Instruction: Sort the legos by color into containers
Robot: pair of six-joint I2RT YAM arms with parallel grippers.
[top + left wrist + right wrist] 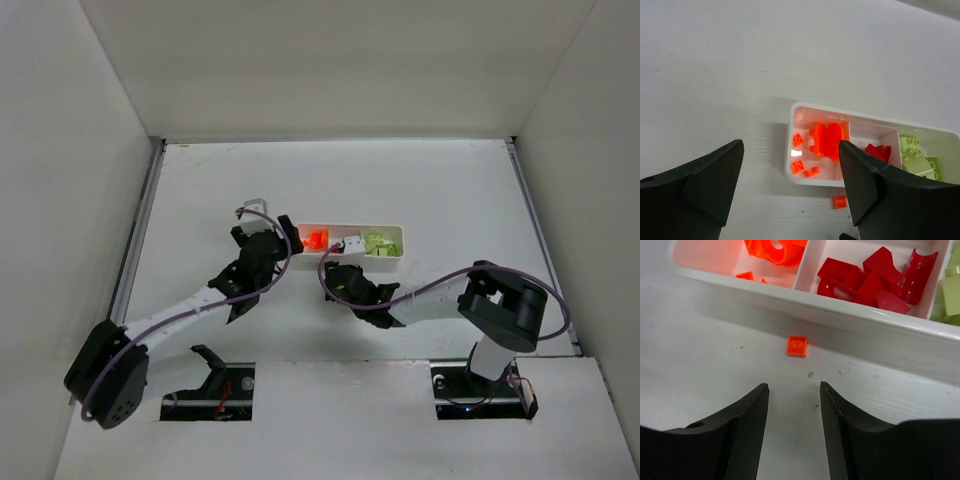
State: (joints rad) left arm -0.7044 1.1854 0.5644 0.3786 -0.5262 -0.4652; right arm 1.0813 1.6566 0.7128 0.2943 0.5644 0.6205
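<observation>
The right pincer (793, 386) stands apart and holds nothing, low over the table (700, 355). Just beyond its tips one orange brick (797, 346) lies flat on the table, just beside the tray (865, 315) but outside its near wall. The left pincer (791, 145) is spread wide and empty above the tray's left end. Inside, orange legos (829, 140) fill the left compartment, red legos (875, 277) the middle one, and green legos (914, 155) the right.
</observation>
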